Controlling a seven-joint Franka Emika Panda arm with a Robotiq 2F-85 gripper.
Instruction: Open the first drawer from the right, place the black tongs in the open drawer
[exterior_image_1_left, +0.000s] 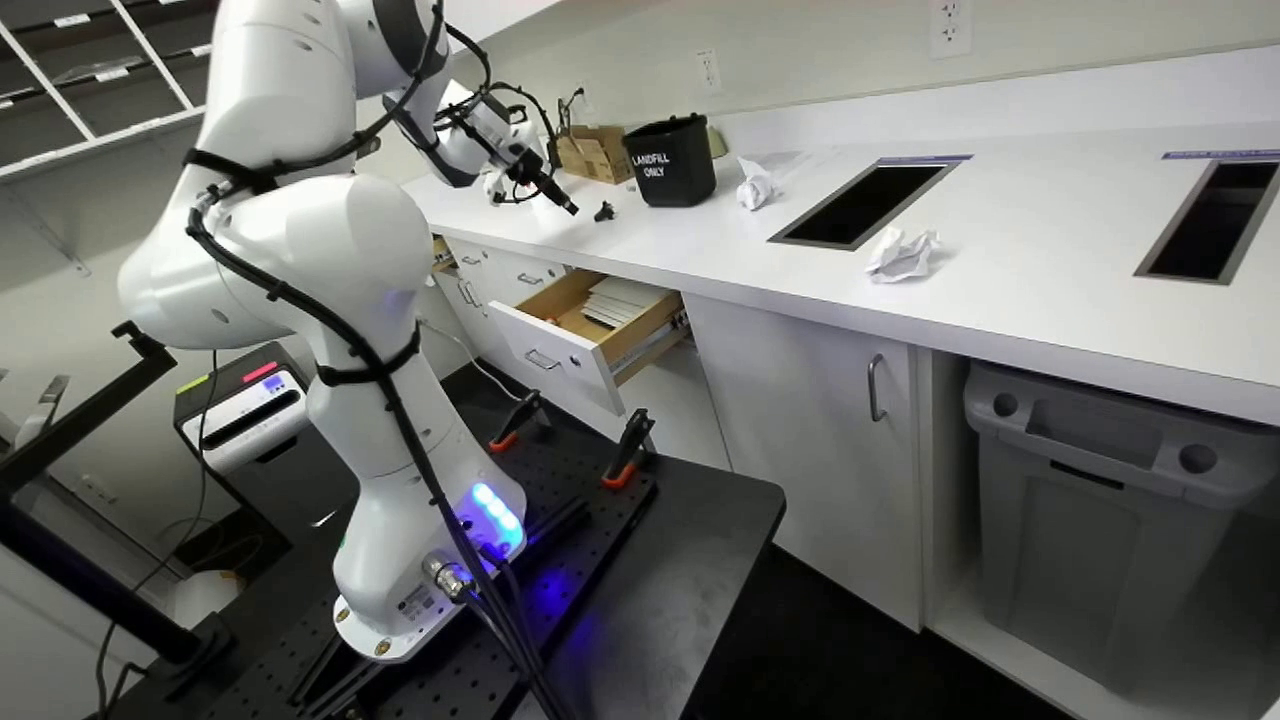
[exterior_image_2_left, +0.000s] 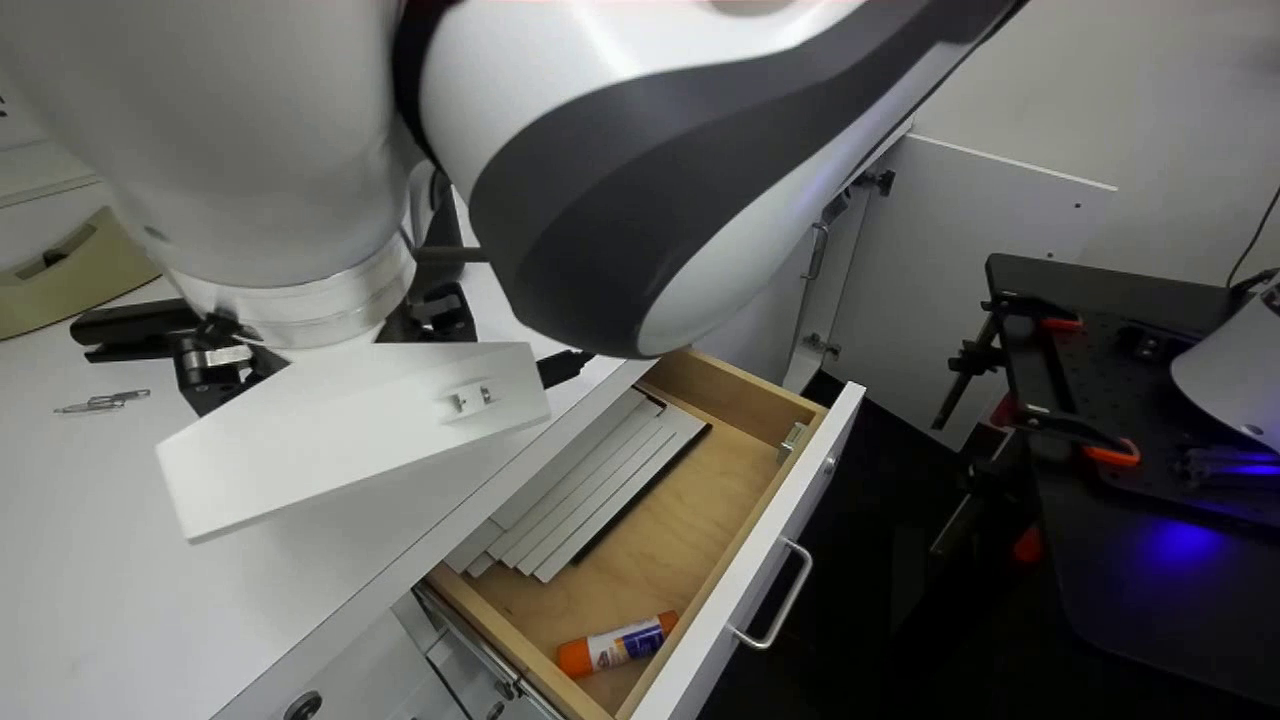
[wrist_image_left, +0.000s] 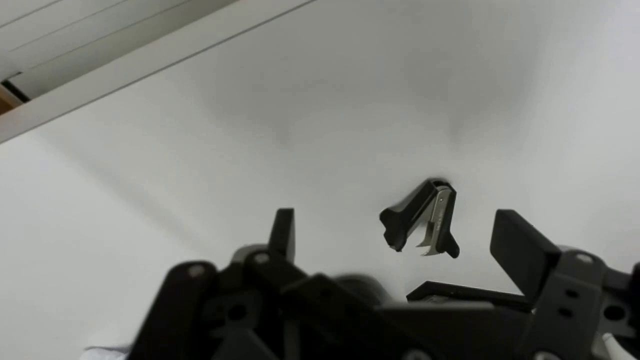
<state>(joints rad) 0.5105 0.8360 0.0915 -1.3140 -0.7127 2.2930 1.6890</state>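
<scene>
Since it stands pulled out in both exterior views, the first drawer from the right (exterior_image_2_left: 690, 510) shows its make: flat white front, thin silvery bar handle (exterior_image_2_left: 790, 600), pale grained wood inside. Light flat slats (exterior_image_2_left: 600, 490) overlap inside, fanned; an orange-ended glue stick (exterior_image_2_left: 625, 645) lies near the front. Counter (wrist_image_left: 125, 240) smooth, white, straight-edged. Black tongs (wrist_image_left: 413, 212): stubby V, dark arms with rounded flared ends, curved silvery metal claws on the inner side. They lie on the counter, outside the drawer. Gripper (wrist_image_left: 393, 222) spread wide, blocky dark fingers (wrist_image_left: 522, 245). Wrist view has the tongs lined up between the fingertips, closer to the finger on the picture's right, clear of both, hinge end toward the top. In an exterior view the tongs (exterior_image_1_left: 604, 211), small and dark, sit just beside the gripper's tip.
</scene>
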